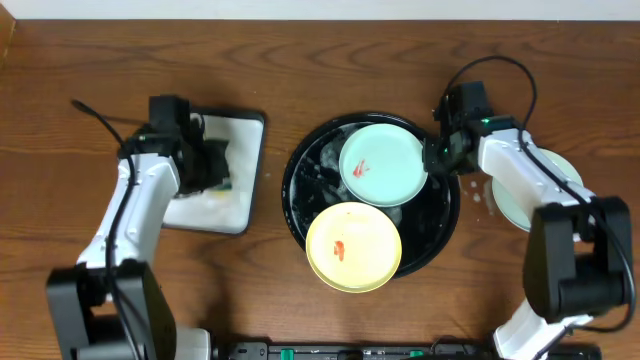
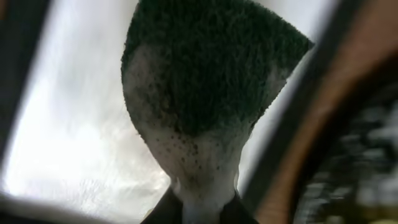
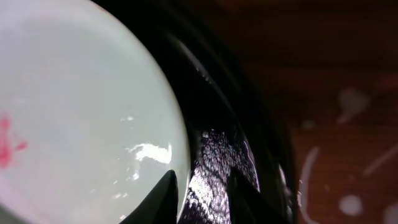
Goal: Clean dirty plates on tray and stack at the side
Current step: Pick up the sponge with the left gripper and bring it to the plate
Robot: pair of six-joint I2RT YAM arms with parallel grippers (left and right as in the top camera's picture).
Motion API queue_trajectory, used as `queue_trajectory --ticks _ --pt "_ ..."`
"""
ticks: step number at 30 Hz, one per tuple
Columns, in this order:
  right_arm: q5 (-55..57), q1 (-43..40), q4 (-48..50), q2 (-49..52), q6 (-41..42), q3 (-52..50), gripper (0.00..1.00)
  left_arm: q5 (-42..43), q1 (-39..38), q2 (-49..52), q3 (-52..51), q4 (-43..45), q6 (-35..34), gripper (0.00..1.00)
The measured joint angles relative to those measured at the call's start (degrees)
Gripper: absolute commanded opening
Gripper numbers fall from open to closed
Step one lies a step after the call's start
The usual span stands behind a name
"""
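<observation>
Top-down overhead; close wrists; shared tray (image 1: 300, 190)

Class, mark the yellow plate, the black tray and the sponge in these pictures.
yellow plate (image 1: 356, 246), overhead view, middle of its face.
tray (image 1: 440, 215), overhead view, bare floor right of the plates.
sponge (image 2: 211, 68), left wrist view, green scouring side.

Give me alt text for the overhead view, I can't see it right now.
A round black tray holds a mint-green plate and a yellow plate, both red-smeared. The right gripper is at the green plate's rim; the left gripper holds a sponge over a white dish.
</observation>
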Motion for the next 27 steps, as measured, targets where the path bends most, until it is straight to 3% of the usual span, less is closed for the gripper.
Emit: queue_trajectory --ticks 3,6,7,17,27 --pt "-0.61 0.31 0.35 2.21 -0.02 0.00 0.21 1.86 -3.23 -1.29 3.23 1.07 -0.02 0.07" --pt "-1.18 0.81 0.66 3.67 -0.31 0.00 0.02 3.43 -7.69 -1.46 4.09 3.91 -0.57 0.07" --pt "-1.51 1.11 0.83 3.89 -0.24 0.00 0.01 3.78 -9.35 -1.44 4.07 4.61 -1.14 0.08" --pt "-0.39 1.75 0.83 3.93 2.12 0.46 0.01 5.25 -25.38 1.42 4.11 19.06 -14.10 0.07" --pt "-0.37 1.75 0.72 3.93 2.36 0.48 0.01 6.14 -38.80 16.72 4.09 34.62 -26.49 0.08"
